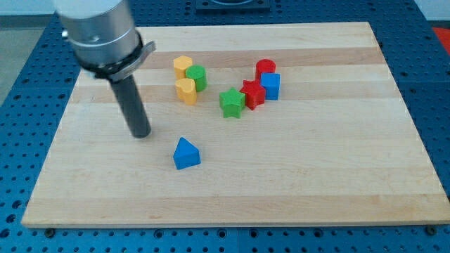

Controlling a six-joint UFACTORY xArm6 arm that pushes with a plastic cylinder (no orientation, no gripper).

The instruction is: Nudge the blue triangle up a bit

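The blue triangle lies on the wooden board, left of centre and towards the view's bottom. My tip rests on the board to the triangle's upper left, a short gap away and not touching it. The dark rod rises from the tip to the grey arm body at the view's top left.
A cluster sits above the triangle: a yellow hexagon, a green block and a second yellow block. To their right are a green star, a red star, a red cylinder and a blue cube.
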